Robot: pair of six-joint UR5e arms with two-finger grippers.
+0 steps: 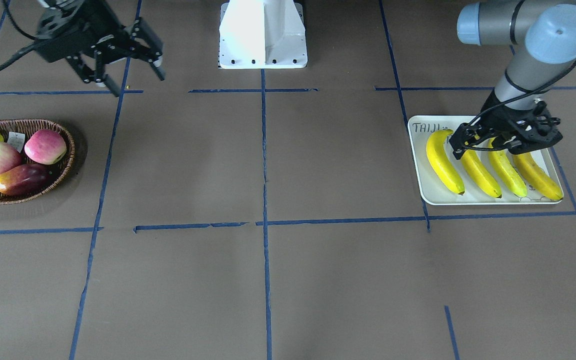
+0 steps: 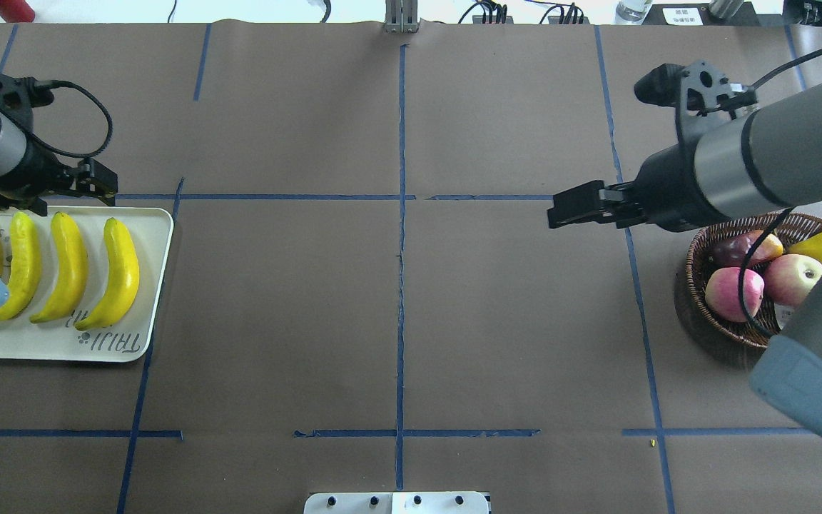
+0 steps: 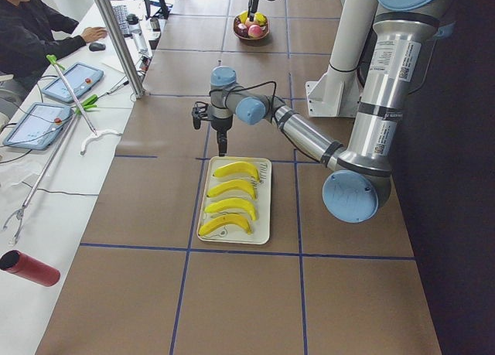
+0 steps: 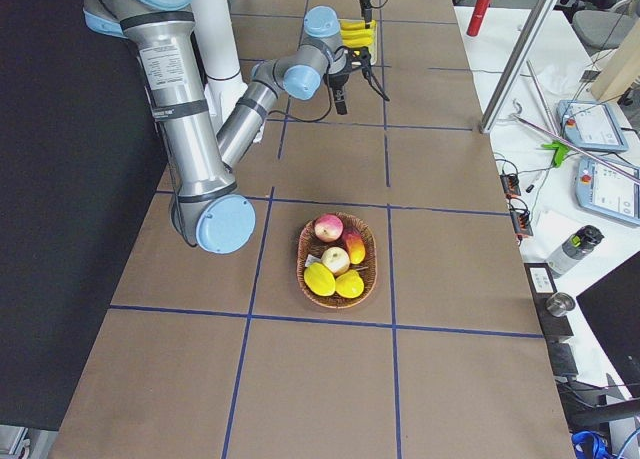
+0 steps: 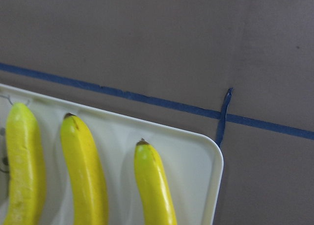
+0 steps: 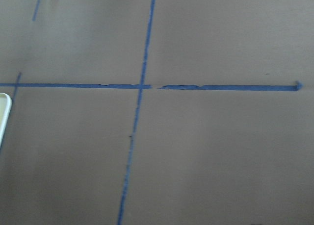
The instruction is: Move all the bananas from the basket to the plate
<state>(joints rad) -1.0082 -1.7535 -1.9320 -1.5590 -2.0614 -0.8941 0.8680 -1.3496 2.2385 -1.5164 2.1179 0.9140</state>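
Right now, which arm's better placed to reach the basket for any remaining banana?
Right. The right gripper hangs, jaws open, near the basket; the left gripper is over the plate, across the table. All four bananas lie there, though.

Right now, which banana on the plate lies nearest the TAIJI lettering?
The outermost banana, on the plate's table-centre side; the other three lie farther from the lettering.

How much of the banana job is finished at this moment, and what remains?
Done: all four bananas lie side by side on the plate. The basket holds apples but no long banana. In hand: nothing; the right gripper is open and empty, the left gripper hangs over the plate. Left: seemingly nothing.
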